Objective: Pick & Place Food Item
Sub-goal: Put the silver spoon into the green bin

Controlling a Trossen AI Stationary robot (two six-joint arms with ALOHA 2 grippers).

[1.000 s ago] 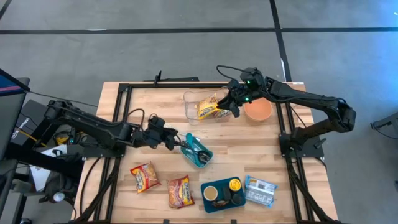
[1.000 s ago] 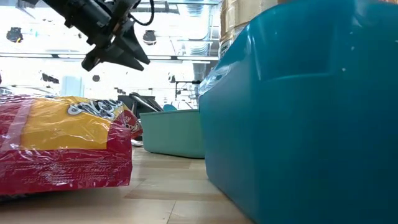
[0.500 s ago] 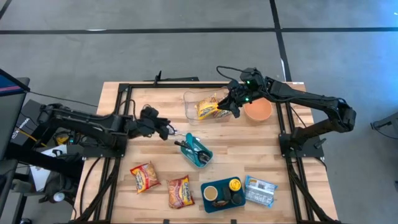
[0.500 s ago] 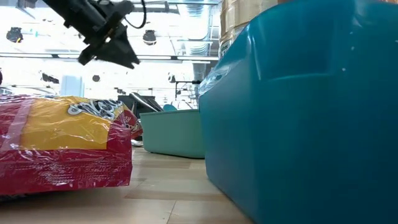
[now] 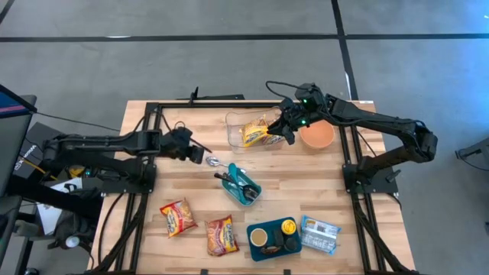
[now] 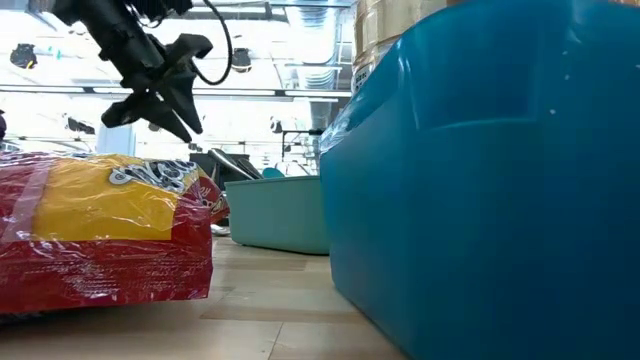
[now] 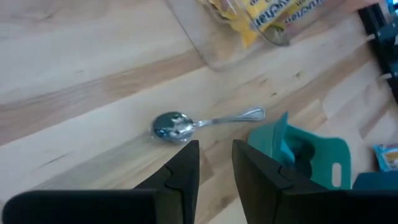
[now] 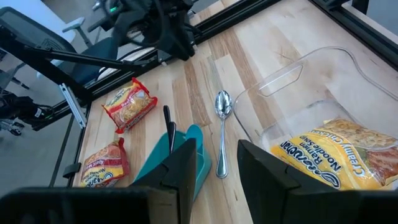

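We log the high view first. The clear container [image 5: 246, 128] sits in the upper middle of the wooden table [image 5: 183, 183], and the yellow noodle packet [image 5: 254, 135] lies inside it. The right gripper [image 5: 288, 131] hangs at the container's right edge, just beside the packet; in the right wrist view its fingers [image 8: 186, 168] stand apart with nothing between them, and the packet [image 8: 333, 155] shows at the right of that frame, inside the clear container [image 8: 311, 99].

Just right of the gripper we note an orange bowl [image 5: 316, 136].

The left gripper [image 5: 195, 153] is left of centre in the high view, above the table. In the left wrist view its fingers [image 7: 185, 168] are apart and empty — a narrow gap. A spoon [image 7: 199, 123] lies flat on the wood just beyond the fingertips; in the high view the spoon [image 5: 216, 161] sits between the left gripper and the teal tray [image 5: 243, 183], apart from the gripper. Whether the handle touches the tray, we cannot tell.

Lower left of the high view: two red-and-yellow snack packets [image 5: 177, 217] and [image 5: 221, 234], side by side. Lower middle — a dark blue tray [image 5: 253, 250] holding a yellow-lidded item [image 5: 288, 226], with a light blue packet [image 5: 319, 234] just beside it on the right.

In the low view the left gripper [image 6: 160, 95] hangs at upper left above a red-and-yellow packet [image 6: 100, 235]; a large teal wall [image 6: 490, 180] fills the right half of the frame.
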